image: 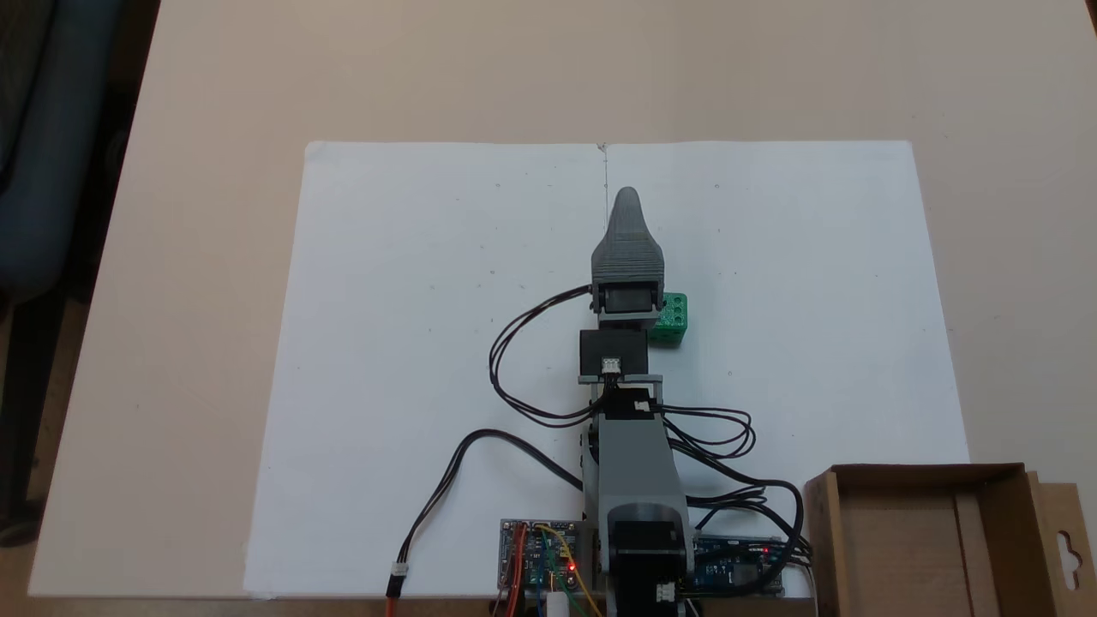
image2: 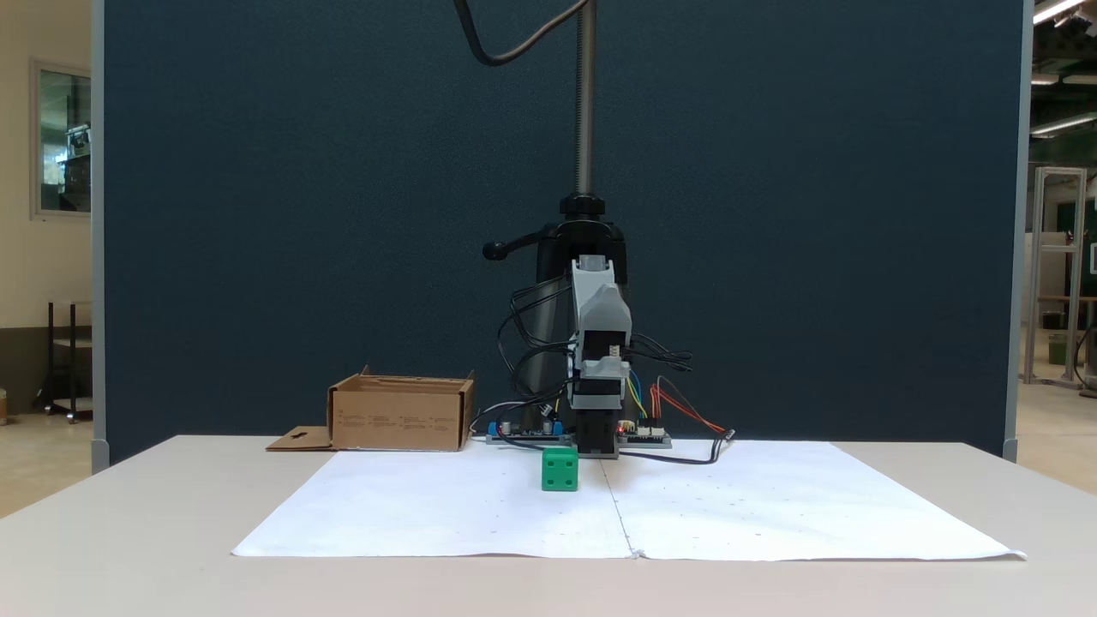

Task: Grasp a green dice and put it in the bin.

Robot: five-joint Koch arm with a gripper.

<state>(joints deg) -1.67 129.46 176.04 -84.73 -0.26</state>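
Observation:
The green dice point(image: 672, 319) rests on the white paper, just right of the arm's wrist, which covers its left edge. From the front, the dice point(image2: 560, 470) stands on the paper before the arm's base, its pips showing. My grey gripper point(image: 627, 199) points away from the base, past the dice and well above the table; from the front the gripper point(image2: 601, 310) is seen end-on. Only one tip shows, so its jaws cannot be read. The brown cardboard bin point(image: 926, 470) sits open beside the arm's base, and the bin point(image2: 398, 418) shows a flap with a cutout.
White paper sheets point(image: 428, 343) cover the middle of the beige table point(image: 214, 103). Black cables point(image: 514, 360) loop out on both sides of the arm. Circuit boards point(image: 540, 557) lie at the base. A dark stand pole point(image2: 585, 103) rises behind the arm.

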